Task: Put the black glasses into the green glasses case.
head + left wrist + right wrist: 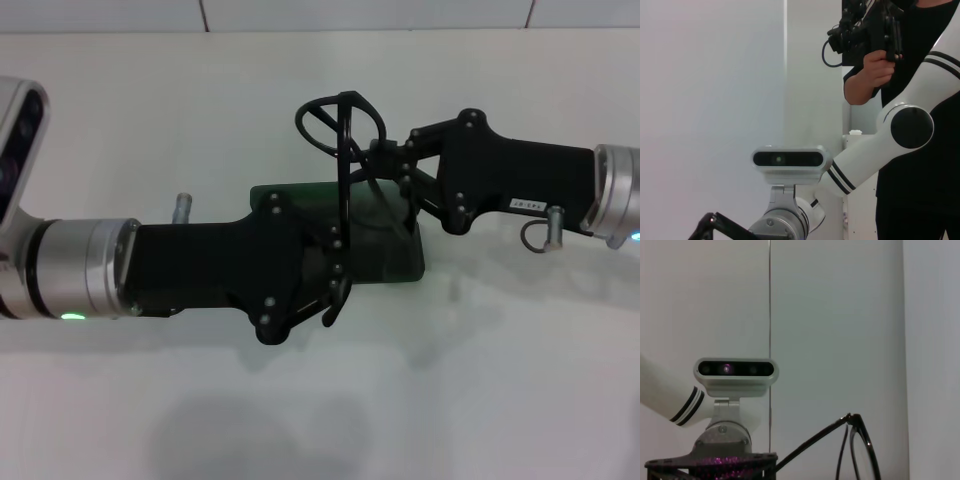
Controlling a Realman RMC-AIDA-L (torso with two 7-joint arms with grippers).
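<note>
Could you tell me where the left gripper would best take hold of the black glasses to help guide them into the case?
Probably the free temple arm, approached from the robot's left. The glasses hang above the green case, with the right gripper at the frame near the lenses. The long slim temple reaches down to the left gripper, a thin straight bar that fingers can close across.

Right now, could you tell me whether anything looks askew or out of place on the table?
Yes: the black glasses stand on edge above the green glasses case, between the left gripper and right gripper, rather than lying flat inside.
</note>
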